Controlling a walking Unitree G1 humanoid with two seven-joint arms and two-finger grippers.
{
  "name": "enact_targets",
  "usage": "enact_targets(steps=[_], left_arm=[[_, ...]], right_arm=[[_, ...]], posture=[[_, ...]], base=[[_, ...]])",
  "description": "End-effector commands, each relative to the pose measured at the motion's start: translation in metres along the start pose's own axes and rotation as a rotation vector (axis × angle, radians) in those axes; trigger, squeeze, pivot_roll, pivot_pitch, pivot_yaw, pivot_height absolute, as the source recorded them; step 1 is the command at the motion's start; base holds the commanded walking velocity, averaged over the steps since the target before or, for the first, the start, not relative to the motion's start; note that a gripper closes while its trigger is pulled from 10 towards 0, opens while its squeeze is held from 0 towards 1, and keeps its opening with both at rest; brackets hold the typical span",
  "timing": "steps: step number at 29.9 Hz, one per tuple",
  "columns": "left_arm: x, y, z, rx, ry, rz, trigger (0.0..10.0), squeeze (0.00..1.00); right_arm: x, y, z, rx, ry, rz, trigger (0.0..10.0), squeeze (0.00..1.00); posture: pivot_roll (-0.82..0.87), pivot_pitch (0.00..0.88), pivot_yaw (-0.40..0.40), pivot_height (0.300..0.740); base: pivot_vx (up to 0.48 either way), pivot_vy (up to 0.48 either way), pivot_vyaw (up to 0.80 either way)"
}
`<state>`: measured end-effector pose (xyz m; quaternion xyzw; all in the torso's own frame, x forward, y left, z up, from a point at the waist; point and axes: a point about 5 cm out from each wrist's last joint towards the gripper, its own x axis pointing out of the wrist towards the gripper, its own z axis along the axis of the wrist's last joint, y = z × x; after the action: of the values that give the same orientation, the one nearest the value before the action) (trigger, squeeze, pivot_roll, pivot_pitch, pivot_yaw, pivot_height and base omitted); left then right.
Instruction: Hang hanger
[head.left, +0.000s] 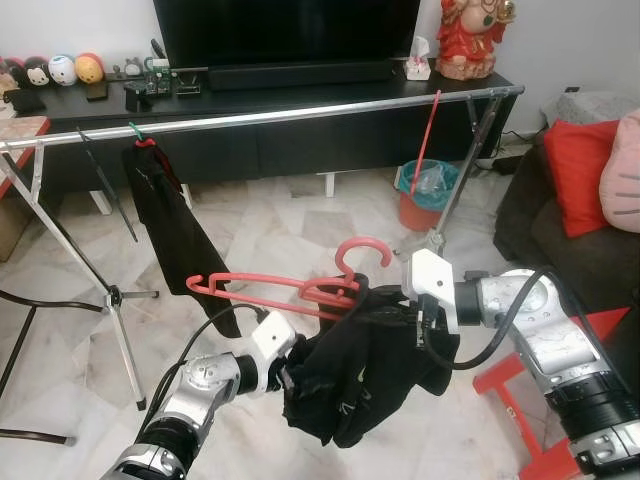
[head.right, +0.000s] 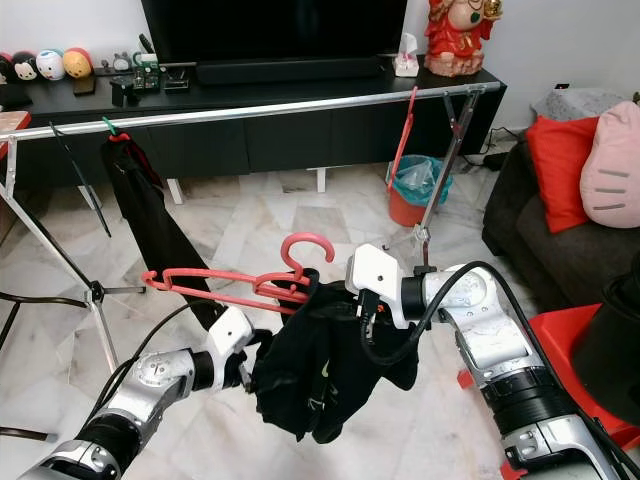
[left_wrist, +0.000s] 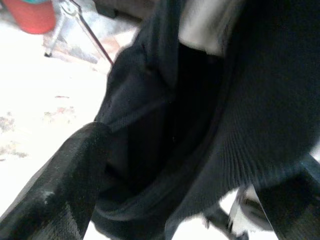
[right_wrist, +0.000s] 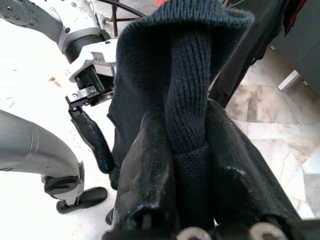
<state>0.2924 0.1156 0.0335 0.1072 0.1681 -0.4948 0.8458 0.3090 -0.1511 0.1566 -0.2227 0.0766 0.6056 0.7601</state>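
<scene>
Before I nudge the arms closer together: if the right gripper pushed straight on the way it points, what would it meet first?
The black knitted garment pinched between the right gripper's fingers fills its path; off to the left of that is the left gripper, pointing back at it from across the cloth. Depth is unclear.

The black garment (head.left: 360, 370) hid the left gripper's fingertips (head.left: 290, 380) and covered the red hanger's (head.left: 275, 293) right end. The left wrist view was blurred, and the sofa (head.left: 560, 240) was cut off at the right edge.
</scene>
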Motion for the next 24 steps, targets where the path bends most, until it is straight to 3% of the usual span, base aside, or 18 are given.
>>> enact_targets(steps=[1, 7, 8, 9, 10, 12, 14, 15, 16, 17, 24], left_arm=[[-0.0026, -0.0024, -0.0088, 0.023, 0.048, -0.015, 10.0, 0.0], [-0.0052, -0.0049, -0.0176, 0.058, 0.11, -0.035, 9.0, 0.0], [-0.0052, -0.0046, -0.0174, 0.054, 0.106, -0.031, 4.8, 0.0], [-0.0052, -0.0046, -0.0174, 0.054, 0.106, -0.031, 4.8, 0.0], [-0.0049, -0.0046, -0.0172, 0.051, 0.101, -0.027, 3.8, 0.0], [-0.0047, -0.0044, -0.0171, 0.052, 0.099, -0.026, 3.8, 0.0], [-0.0036, -0.004, -0.0159, 0.044, 0.091, -0.023, 5.9, 0.0], [-0.0031, -0.0039, -0.0154, 0.039, 0.087, -0.021, 7.5, 0.0], [-0.0031, -0.0039, -0.0154, 0.039, 0.087, -0.021, 7.5, 0.0], [-0.0022, -0.0037, -0.0141, 0.024, 0.073, -0.02, 8.6, 0.0], [0.0011, -0.003, -0.0088, 0.002, 0.029, -0.008, 9.6, 0.0]], right_arm=[[-0.0048, -0.0069, 0.0161, -0.054, -0.027, -0.012, 10.0, 0.0], [-0.0064, -0.0089, 0.0157, -0.054, -0.018, -0.021, 10.0, 0.0], [-0.0063, -0.0094, 0.0163, -0.055, -0.02, -0.022, 10.0, 0.0], [-0.0063, -0.0094, 0.0163, -0.055, -0.02, -0.022, 10.0, 0.0], [-0.0061, -0.0102, 0.018, -0.057, -0.025, -0.024, 10.0, 0.0], [-0.006, -0.0104, 0.0187, -0.057, -0.027, -0.025, 10.0, 0.0], [-0.005, -0.0105, 0.0197, -0.06, -0.029, -0.023, 10.0, 0.0], [-0.0046, -0.0104, 0.0201, -0.06, -0.031, -0.022, 10.0, 0.0], [-0.0046, -0.0104, 0.0201, -0.06, -0.031, -0.022, 10.0, 0.0], [-0.0037, -0.01, 0.0208, -0.062, -0.033, -0.019, 10.0, 0.0], [-0.0003, -0.0071, 0.0235, -0.064, -0.043, 0.002, 10.0, 0.0]], posture=[[-0.01, 0.014, -0.008, 0.74], [-0.02, 0.016, -0.005, 0.74], [-0.02, 0.016, -0.005, 0.74], [-0.02, 0.016, -0.005, 0.74], [-0.02, 0.015, -0.005, 0.74], [-0.02, 0.015, -0.005, 0.74], [-0.02, 0.015, -0.006, 0.74], [-0.02, 0.015, -0.006, 0.74], [-0.02, 0.015, -0.006, 0.74], [-0.02, 0.014, -0.006, 0.74], [-0.02, 0.013, -0.006, 0.74]], base=[[0.0, 0.0, 0.0], [0.0, 0.0, 0.0], [0.0, 0.0, 0.0], [0.0, 0.0, 0.0], [0.0, 0.0, 0.0], [0.0, 0.0, 0.0], [0.0, 0.0, 0.0], [0.0, 0.0, 0.0], [0.0, 0.0, 0.0], [0.0, 0.0, 0.0], [0.0, 0.0, 0.0]])
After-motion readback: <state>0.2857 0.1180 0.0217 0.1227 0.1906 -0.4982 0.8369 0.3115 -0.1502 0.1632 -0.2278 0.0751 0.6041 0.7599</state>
